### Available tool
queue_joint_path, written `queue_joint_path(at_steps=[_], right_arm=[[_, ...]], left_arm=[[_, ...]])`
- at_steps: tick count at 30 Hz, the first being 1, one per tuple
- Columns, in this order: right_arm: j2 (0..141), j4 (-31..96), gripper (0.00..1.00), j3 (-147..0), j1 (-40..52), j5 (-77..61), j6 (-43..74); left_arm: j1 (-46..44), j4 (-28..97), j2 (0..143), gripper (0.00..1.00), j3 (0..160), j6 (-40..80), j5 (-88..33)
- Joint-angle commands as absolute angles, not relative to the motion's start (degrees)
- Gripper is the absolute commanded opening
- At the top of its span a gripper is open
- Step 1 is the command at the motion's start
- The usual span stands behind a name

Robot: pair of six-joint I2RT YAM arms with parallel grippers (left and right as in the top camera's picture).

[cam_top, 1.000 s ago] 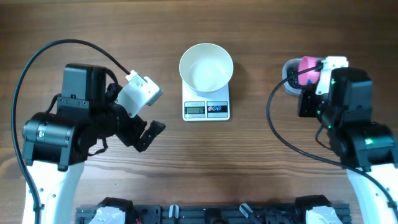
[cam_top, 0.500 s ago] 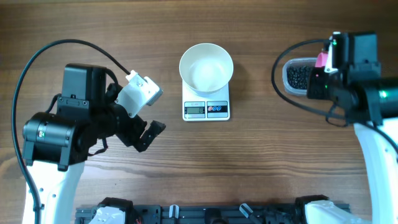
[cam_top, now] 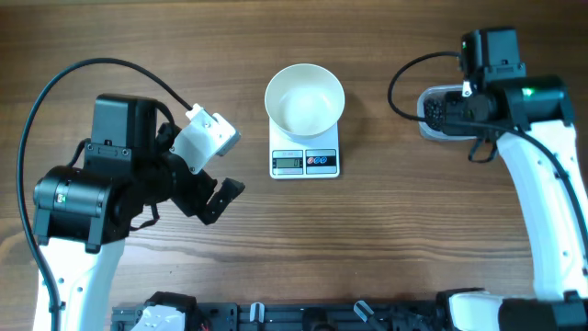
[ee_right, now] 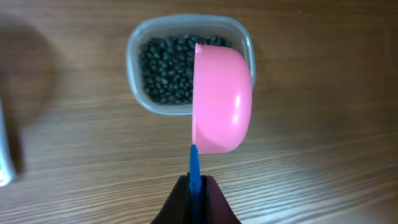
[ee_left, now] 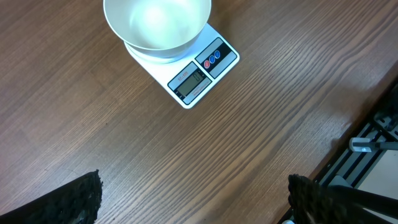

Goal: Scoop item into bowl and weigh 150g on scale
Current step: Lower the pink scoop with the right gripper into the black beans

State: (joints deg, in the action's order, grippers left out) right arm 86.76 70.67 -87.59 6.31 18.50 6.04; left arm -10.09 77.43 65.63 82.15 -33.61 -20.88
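Your stock on the worktop [cam_top: 367,239], operator:

- Item [ee_right: 163,68]: small black pellets lying in a clear tub [ee_right: 132,50] at your far right, well apart from the scale.
- Scoop [ee_right: 222,102]: pink cup turned on its side with the mouth facing left, over the right half of the tub. You cannot tell whether it touches the pellets.
- Right hand [ee_right: 196,186]: clamped narrow on the scoop's blue handle [ee_right: 194,163], with the item just beyond the cup.
- Bowl [cam_top: 304,99]: white and empty, sitting on the scale [cam_top: 305,162] at centre.
- Left hand [ee_left: 196,202]: fingers spread wide and holding nothing, near the scale's front, far from the item.
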Motion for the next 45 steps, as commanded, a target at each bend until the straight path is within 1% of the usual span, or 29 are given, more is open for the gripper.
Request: queue_joint_path(at_steps=[1,8,18,32,34,45], right_arm=[[90.3,69.8,0.04,-89.2,6.1,21.5,3.0],[94.3,65.2,0.04,-89.2,6.1,21.9,-1.2],[98.0,65.0,0.04,-89.1,6.1,23.6,-4.6],[98.6,63.0,0.04,-89.1,2.9,23.5,-6.2],[98.7,62.5,0.04,-88.9,2.9,23.5,-7.8],[99.2,59.6,0.04,-83.7,0.8,23.5,-10.1]], left_arm=[[-9.7,77.5,65.4,1.00,83.2,-34.3,-21.6],[-9.7,77.5,65.4,1.00,83.2,-34.3,-21.6],[-9.7,77.5,65.4,1.00,83.2,-34.3,-21.6],[-9.7,77.5,65.4,1.00,83.2,-34.3,-21.6],[-9.7,77.5,65.4,1.00,83.2,-34.3,-21.6],[-9.7,77.5,65.4,1.00,83.2,-34.3,-21.6]])
